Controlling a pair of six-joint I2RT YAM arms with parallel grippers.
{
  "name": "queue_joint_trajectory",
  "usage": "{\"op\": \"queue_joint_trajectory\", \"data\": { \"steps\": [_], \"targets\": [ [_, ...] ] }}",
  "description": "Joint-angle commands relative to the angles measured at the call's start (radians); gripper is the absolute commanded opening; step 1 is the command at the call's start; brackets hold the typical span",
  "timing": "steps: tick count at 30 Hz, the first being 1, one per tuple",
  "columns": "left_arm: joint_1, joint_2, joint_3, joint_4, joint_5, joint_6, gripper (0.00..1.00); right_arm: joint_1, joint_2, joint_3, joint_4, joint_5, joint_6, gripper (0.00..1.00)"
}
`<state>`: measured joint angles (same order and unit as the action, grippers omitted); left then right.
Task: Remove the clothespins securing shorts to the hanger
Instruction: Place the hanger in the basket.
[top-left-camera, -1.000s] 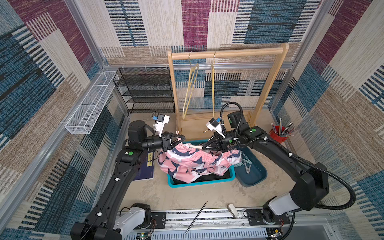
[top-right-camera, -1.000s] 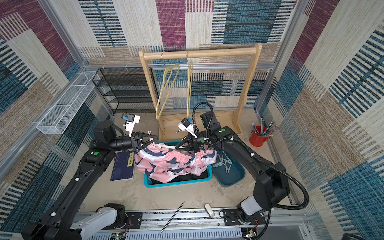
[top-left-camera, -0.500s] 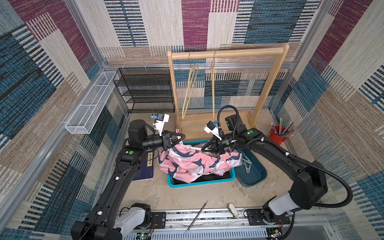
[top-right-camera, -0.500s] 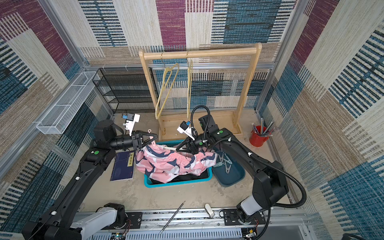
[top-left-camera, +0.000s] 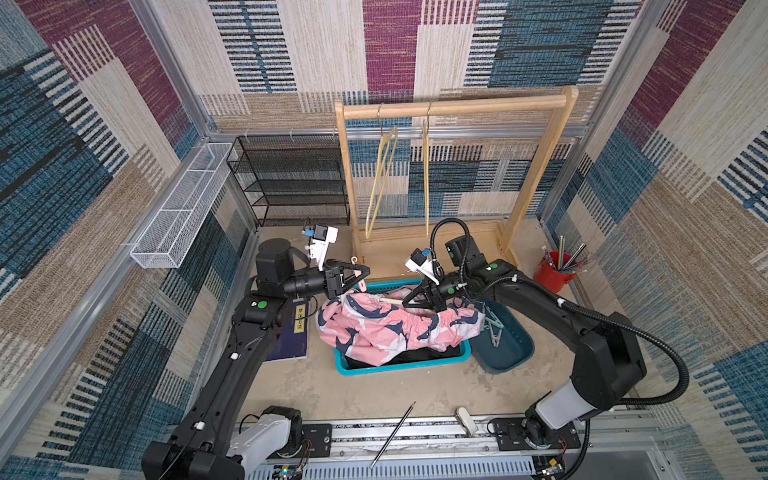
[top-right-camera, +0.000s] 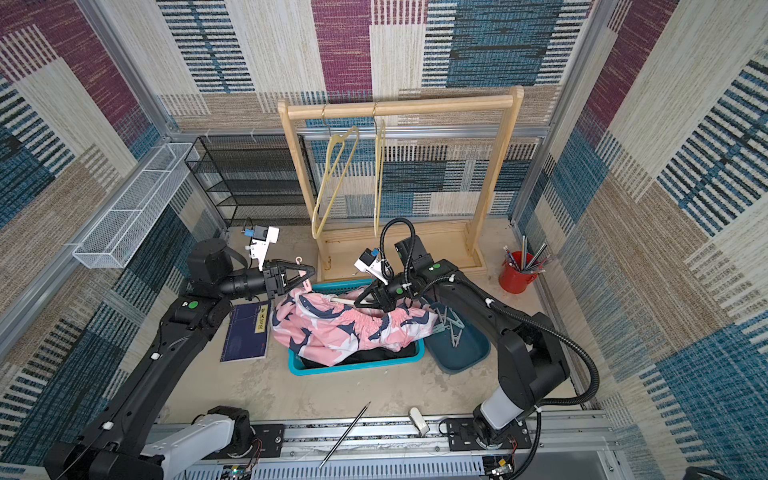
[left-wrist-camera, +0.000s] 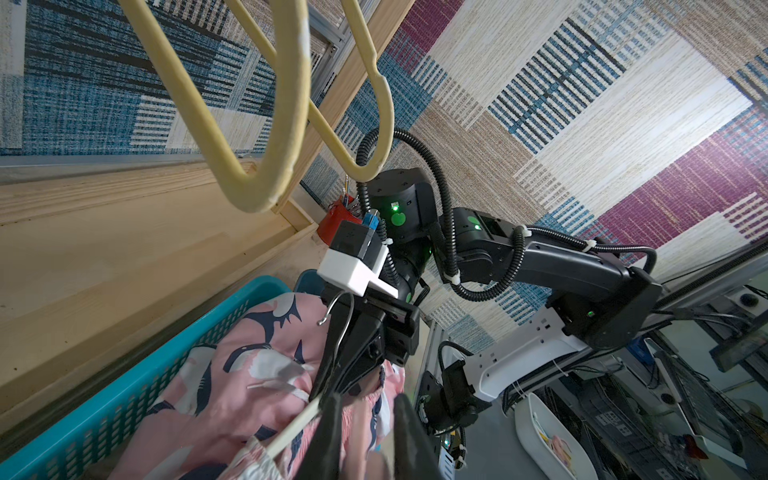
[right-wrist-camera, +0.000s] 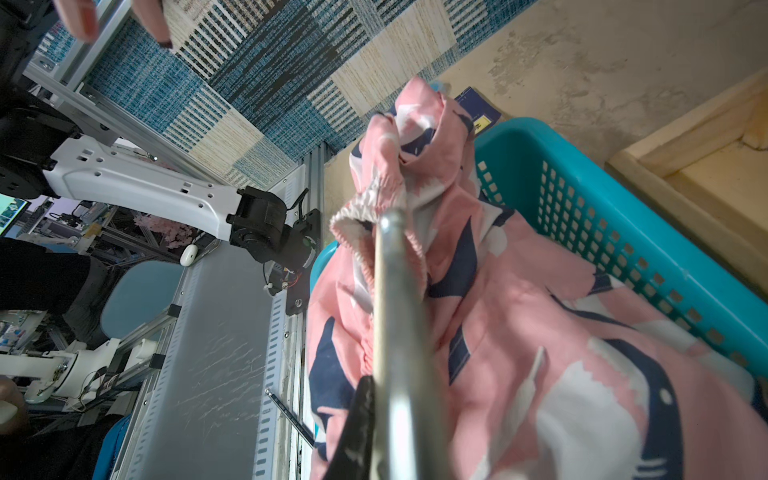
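Shows, in both top views, two black robot arms reaching from the lower corners toward mid-frame. At centre, pink shorts (top-left-camera: 386, 328) with a navy-and-white print, draped over the rim of a teal slotted basket (top-left-camera: 403, 366) and bunched along a cream hanger (top-left-camera: 390, 300). Beneath them, inside the basket, a strip of black fabric (top-left-camera: 415, 355).

Left of centre, left gripper (top-left-camera: 365, 272), level and pointing right, just above the upper-left corner of the shorts. Pinches a pink clothespin (top-left-camera: 354, 262) crosswise between its fingers, hook end sticking up. Clipped to the waistband or free of it: impossible to tell.

Right of centre, right gripper (top-left-camera: 409, 303), angled down and to the left. Clamps tight on the metal neck (right-wrist-camera: 386, 311) of that hanger, seen in the right wrist view running up mid-frame into the gathered elastic waistband.

Just beside the basket on its right, a dark teal tub (top-left-camera: 513, 353) holding several mint-teal clothespins (top-left-camera: 494, 330). In the upper middle, a wooden rail (top-left-camera: 457, 109) with two bare yellow hangers (top-left-camera: 380, 183). Far right, a red cup of pens (top-left-camera: 555, 276). Left of the basket, a navy book (top-left-camera: 291, 338) flat on the floor.
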<state>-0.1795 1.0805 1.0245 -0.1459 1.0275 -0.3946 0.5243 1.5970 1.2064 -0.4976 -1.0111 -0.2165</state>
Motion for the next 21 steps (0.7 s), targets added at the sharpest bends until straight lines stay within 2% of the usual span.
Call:
{"op": "queue_joint_trajectory", "data": {
  "steps": [1, 5, 10, 15, 21],
  "targets": [
    [0.000, -0.005, -0.007, 0.033, 0.006, -0.006, 0.00, 0.000, 0.024, -0.027, 0.079, 0.009, 0.025, 0.08],
    [0.000, -0.007, -0.017, 0.037, 0.010, -0.011, 0.00, 0.001, 0.060, -0.057, 0.117, 0.069, 0.051, 0.16],
    [0.000, -0.014, -0.015, 0.002, -0.005, 0.010, 0.00, 0.000, 0.049, -0.086, 0.162, 0.229, 0.111, 0.41],
    [0.000, -0.020, -0.030, 0.000, -0.031, 0.002, 0.00, 0.000, -0.012, -0.107, 0.194, 0.408, 0.199, 0.56],
    [0.000, -0.022, -0.061, 0.032, -0.070, -0.054, 0.00, 0.000, -0.121, -0.150, 0.224, 0.649, 0.313, 0.61]
  ]
}}
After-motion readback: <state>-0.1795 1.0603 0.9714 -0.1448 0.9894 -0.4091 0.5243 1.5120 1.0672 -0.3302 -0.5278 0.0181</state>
